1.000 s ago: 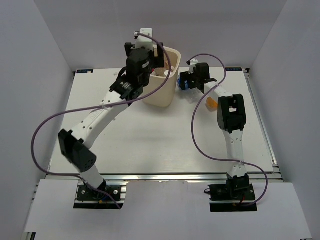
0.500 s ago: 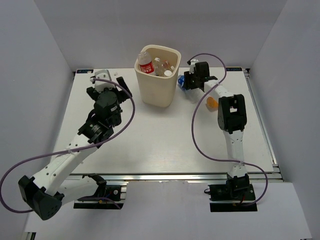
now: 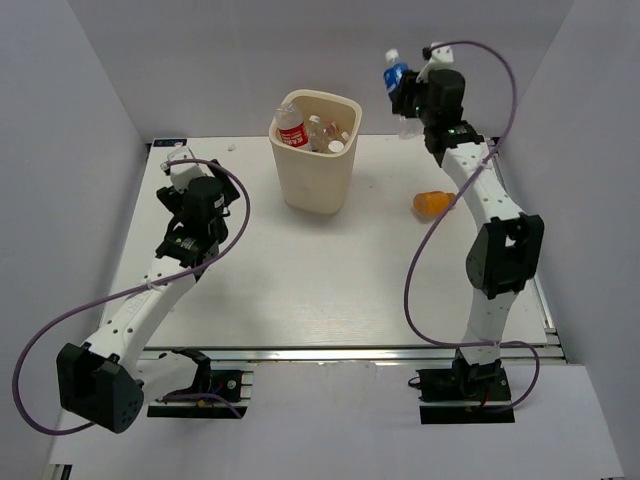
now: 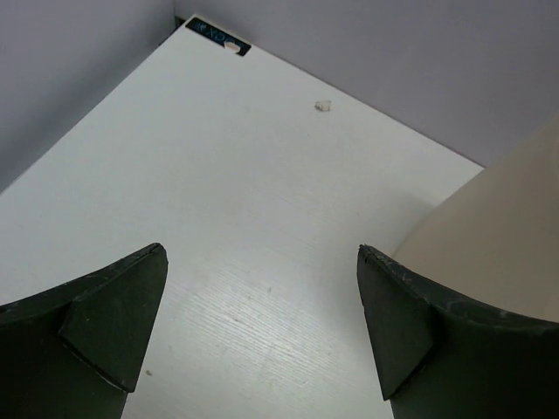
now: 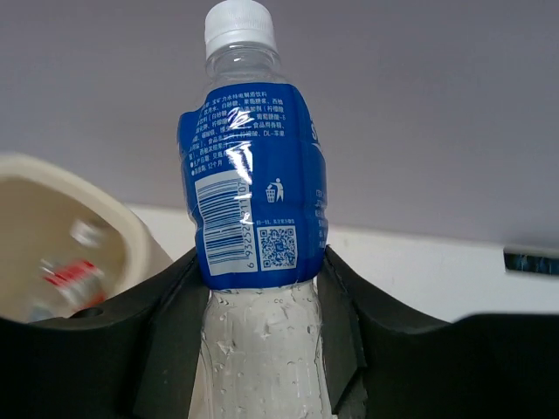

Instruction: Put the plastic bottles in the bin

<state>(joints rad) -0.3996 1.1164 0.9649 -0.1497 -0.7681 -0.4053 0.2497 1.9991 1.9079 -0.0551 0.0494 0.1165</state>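
Your right end effector [image 3: 407, 98] is closed on a blue-labelled bottle [image 3: 396, 76]. In the right wrist view the two dark fingers [image 5: 170, 305] press against the clear lower body just beneath the label, and the white cap points away from the wrist. The right arm carries this bottle in the air at the far edge of the surface [image 3: 300, 275], to the right of the bin [image 3: 315, 190] and not over its mouth; the same wrist view catches the bin's cream rim off to the left (blurred, with a red label visible inside it). The bin stands upright near the far middle of the surface and already holds several bottles, among them a red-labelled bottle [image 3: 291, 130] leaning at the left side and some clear bottles [image 3: 327, 130] beside it. An orange bottle [image 3: 432, 202] lies on its side on the surface, well to the right of the bin and below the right arm. Your left end effector [image 3: 182, 178] hangs over the left part of the surface with its jaws spread wide and nothing between them. Its camera shows bare surface, the bin's wall at the right edge, and a small white scrap [image 4: 322, 106] near the back wall.
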